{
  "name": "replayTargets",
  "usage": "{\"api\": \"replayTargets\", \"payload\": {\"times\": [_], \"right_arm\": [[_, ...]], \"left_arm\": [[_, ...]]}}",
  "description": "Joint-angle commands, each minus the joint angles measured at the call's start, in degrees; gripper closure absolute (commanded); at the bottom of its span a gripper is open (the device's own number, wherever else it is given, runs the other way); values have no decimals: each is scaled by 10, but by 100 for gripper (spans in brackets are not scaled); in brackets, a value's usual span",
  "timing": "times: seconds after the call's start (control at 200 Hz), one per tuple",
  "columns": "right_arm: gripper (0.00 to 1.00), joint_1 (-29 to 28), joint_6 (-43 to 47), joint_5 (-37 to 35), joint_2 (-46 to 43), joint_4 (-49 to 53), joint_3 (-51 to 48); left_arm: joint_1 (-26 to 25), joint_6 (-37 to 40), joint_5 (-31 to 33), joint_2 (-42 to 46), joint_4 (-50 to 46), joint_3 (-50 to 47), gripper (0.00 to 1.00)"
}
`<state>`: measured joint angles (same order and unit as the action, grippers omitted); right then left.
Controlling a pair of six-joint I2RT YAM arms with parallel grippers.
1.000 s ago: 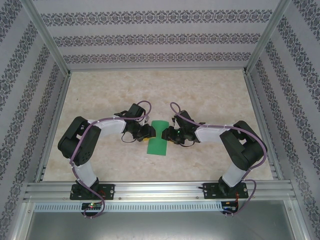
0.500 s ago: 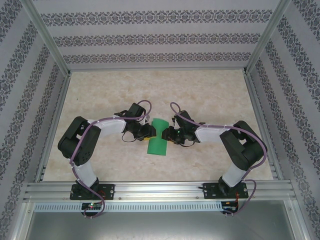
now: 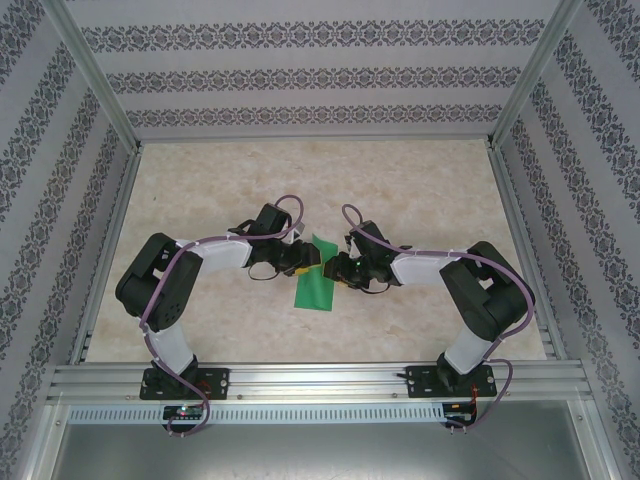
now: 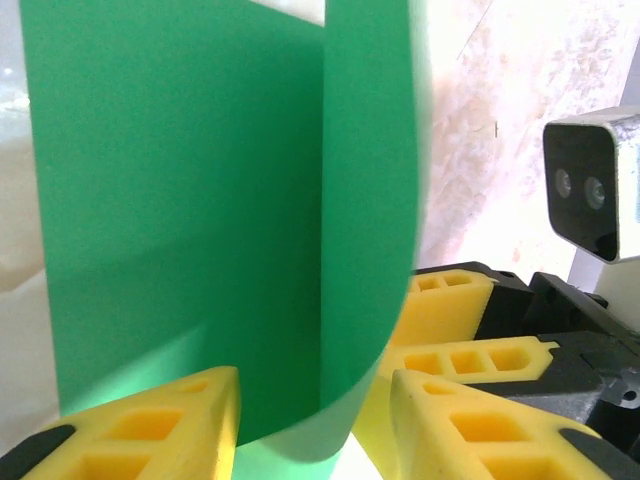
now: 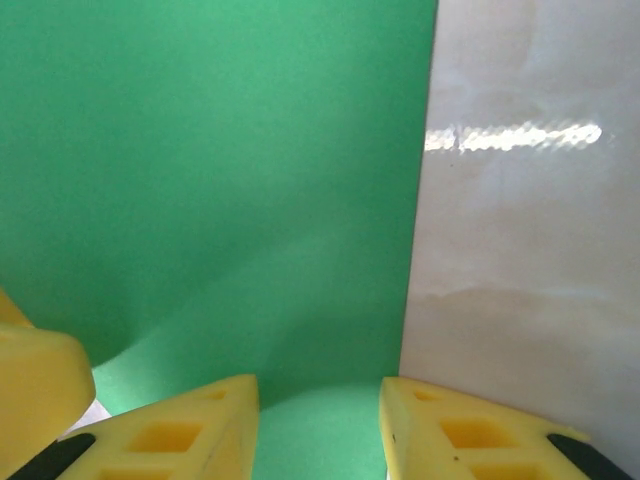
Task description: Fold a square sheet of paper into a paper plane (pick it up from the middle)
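The square sheet of paper (image 3: 316, 287) is bright green and bent over on itself between my two grippers in the middle of the table. In the left wrist view the paper (image 4: 200, 200) stands up in a curl, and its rounded bend dips between the yellow fingers of my left gripper (image 4: 315, 430), whose jaws stand apart. My left gripper (image 3: 303, 258) is at the sheet's left upper edge and my right gripper (image 3: 337, 270) is at its right edge. Seen from the right wrist, the paper (image 5: 220, 180) lies under and between the parted fingers of the right gripper (image 5: 318, 430).
The marbled tabletop (image 3: 420, 190) is bounded by metal frame rails and patterned walls. The right arm's yellow fingers (image 4: 450, 300) and its wrist camera (image 4: 595, 185) sit close behind the paper, so the two grippers nearly touch.
The left gripper has pushed right into the paper and its jaws have widened a little. The rounded roll is still standing, its upper part pushed to the right. The right gripper has held still.
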<state>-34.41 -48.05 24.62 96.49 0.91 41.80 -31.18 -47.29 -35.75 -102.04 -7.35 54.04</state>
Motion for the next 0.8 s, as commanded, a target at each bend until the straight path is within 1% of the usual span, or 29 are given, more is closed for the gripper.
{"api": "replayTargets", "payload": {"times": [0.0, 0.2, 0.32, 0.465, 0.585, 0.694, 0.794], "right_arm": [[61, 3, -4, -12, 11, -5, -18], [61, 4, -5, -10, 14, -7, -19], [61, 5, -4, -9, 12, -7, -19], [60, 5, -7, -5, -7, -14, -18], [57, 4, 0, -18, -60, -10, -23], [53, -9, 34, -65, -122, 24, -29], [49, -42, 78, -133, -187, 43, -42]], "left_arm": [[1, 3, -5, 1, 24, -2, 53], [6, 33, 1, -4, 10, 14, 51], [7, 37, -7, -7, 2, 23, 52], [8, 42, -1, -5, -36, 29, 59], [7, 36, 9, 1, -47, 26, 66], [7, 28, 8, 2, -45, 27, 66], [7, 20, 6, 3, -40, 29, 67]]}}
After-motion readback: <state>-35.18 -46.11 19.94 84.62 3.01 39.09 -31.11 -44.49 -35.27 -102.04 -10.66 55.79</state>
